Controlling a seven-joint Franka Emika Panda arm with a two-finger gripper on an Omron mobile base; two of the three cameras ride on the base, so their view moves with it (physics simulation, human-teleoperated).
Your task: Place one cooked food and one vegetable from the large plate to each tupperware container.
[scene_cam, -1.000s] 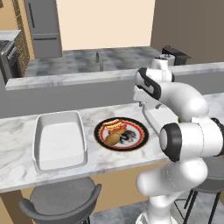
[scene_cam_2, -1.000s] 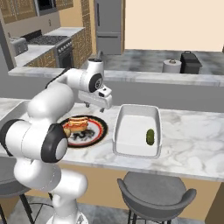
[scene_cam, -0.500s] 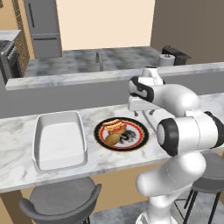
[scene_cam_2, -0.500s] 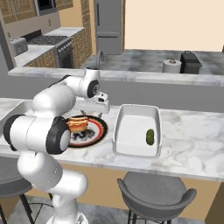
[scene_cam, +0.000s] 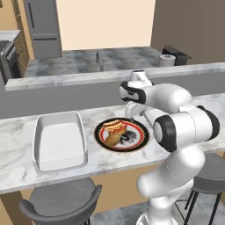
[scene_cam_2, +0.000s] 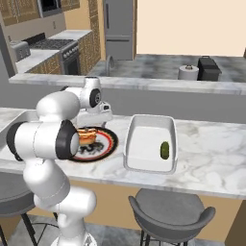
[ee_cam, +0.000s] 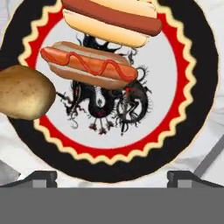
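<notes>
The large plate point(scene_cam: 139, 133) point(scene_cam_2: 109, 142) point(ee_cam: 202, 87) lies on the marble counter between the two white tupperware containers. On it are two hot dogs, one with ketchup point(ee_cam: 87, 65) and one plain point(ee_cam: 109, 17), and a brown potato point(ee_cam: 24, 92) point(scene_cam: 113, 139). My gripper point(ee_cam: 112, 178) point(scene_cam: 131, 117) point(scene_cam_2: 98, 122) hovers just above the plate, pointing down, open and holding nothing. The tupperware container point(scene_cam: 59, 143) left of the plate is empty. The other tupperware container point(scene_cam_2: 144, 144), right of the plate, holds a small green vegetable point(scene_cam_2: 165, 150).
Grey bar stools point(scene_cam: 59, 204) point(scene_cam_2: 170, 211) stand below the counter's front edge. A raised grey ledge point(scene_cam: 66, 81) runs behind the counter. Beyond it are a sink, a fridge and a stove.
My arm has swung left, away from the container with the green vegetable, and now hangs over the plate. The jaws have stayed open.
</notes>
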